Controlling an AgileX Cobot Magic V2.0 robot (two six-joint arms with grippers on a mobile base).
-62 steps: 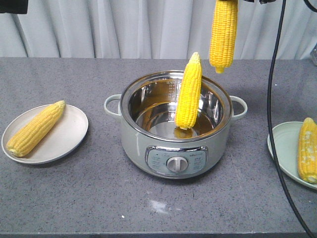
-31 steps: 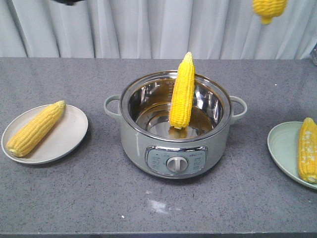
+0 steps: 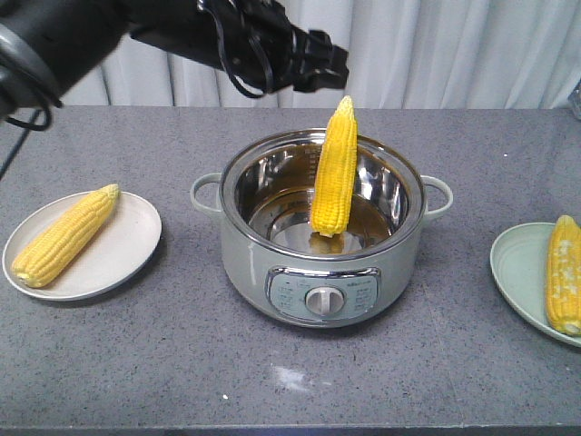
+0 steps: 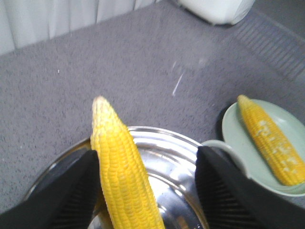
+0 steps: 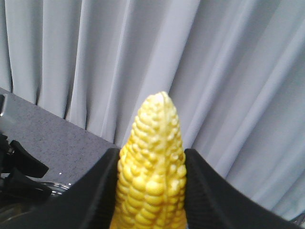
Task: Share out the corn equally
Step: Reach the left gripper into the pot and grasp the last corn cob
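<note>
Front view: the left gripper (image 3: 329,65) has swung in over the pot (image 3: 245,263), where the standing cob (image 3: 333,168) leans upright; the right arm has risen out of frame. The white plate (image 3: 127,241) and green plate (image 3: 516,263) hold one each. Left wrist: jaws apart, flanking the standing cob (image 4: 125,181). Right wrist: the right gripper (image 5: 152,200) clamps its jaws on the lifted cob (image 5: 152,157); two remain to plate.

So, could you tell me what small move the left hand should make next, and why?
Probably lower the left hand slightly and close it on the upright yellow corn cob leaning in the steel electric pot: its open fingers flank that cob's upper part, and the right hand is occupied gripping another yellow cob.
</note>
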